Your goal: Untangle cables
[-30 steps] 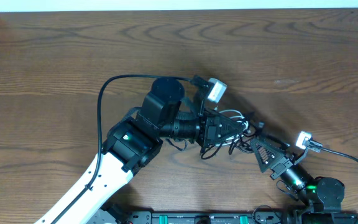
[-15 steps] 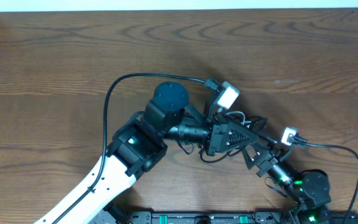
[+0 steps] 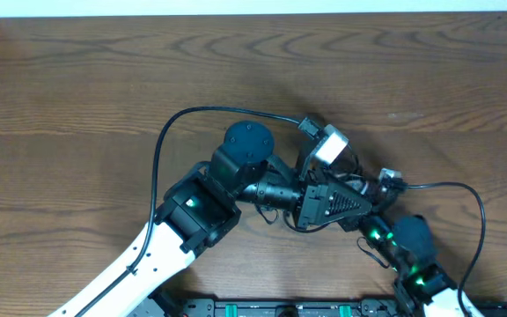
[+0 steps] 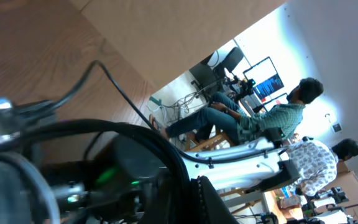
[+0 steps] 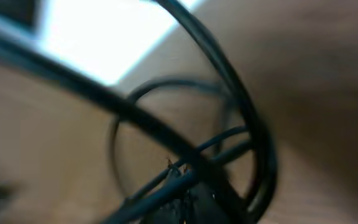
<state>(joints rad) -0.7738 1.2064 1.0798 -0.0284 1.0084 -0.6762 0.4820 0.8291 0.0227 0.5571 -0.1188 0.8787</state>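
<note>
The cables (image 5: 135,118) are thin black cords, looped and crossing in a blurred knot above the table (image 3: 77,88), mostly hidden beneath my left gripper (image 3: 362,204) and right gripper (image 3: 372,218). Bunched so, they show no clear long axis. Both grippers are closed; whether either pinches a cord I cannot tell.
</note>
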